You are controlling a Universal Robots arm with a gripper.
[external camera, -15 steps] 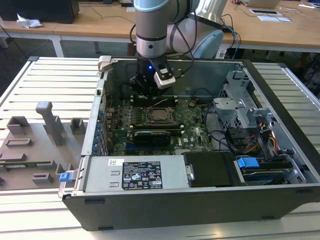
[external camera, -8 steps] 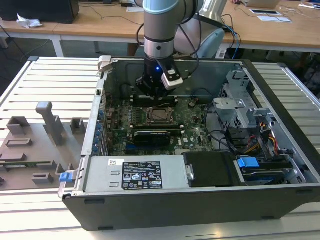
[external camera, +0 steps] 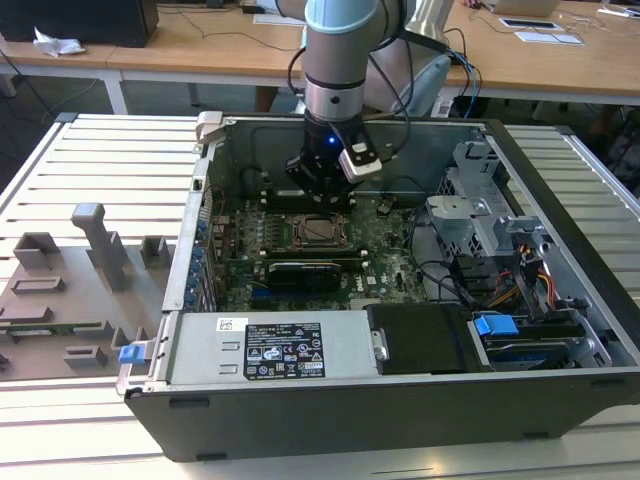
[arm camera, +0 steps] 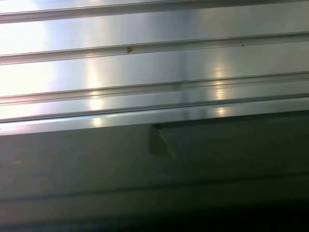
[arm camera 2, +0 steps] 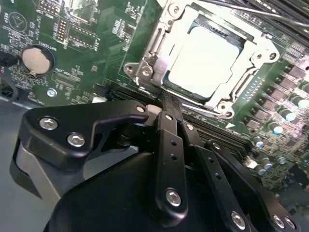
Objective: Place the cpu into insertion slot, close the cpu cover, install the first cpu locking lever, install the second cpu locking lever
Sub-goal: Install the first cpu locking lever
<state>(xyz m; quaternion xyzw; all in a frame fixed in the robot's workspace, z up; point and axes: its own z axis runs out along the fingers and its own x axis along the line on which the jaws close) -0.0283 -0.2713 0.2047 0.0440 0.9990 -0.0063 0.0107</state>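
Observation:
In the second wrist view the cpu (arm camera 2: pixel 205 63) lies flat in its socket, silver top up. The cpu cover (arm camera 2: pixel 166 24), a silvery frame, lies down around it. My gripper (arm camera 2: pixel 166 100) is shut, its black fingertips together at the socket's near edge, beside a thin metal locking lever (arm camera 2: pixel 205 110) that runs along that edge. I cannot tell whether the tips touch the lever. In the exterior view the gripper (external camera: pixel 320 195) hangs inside the open computer case, just behind the socket and the cpu (external camera: pixel 320 231).
The case (external camera: pixel 560 180) stands on a slatted metal table (external camera: pixel 110 150). A power supply (external camera: pixel 270 350) fills its front and a drive cage (external camera: pixel 480 220) its right. A long black card (external camera: pixel 300 272) lies before the socket. A grey fixture (external camera: pixel 70 280) sits at the exterior view's left.

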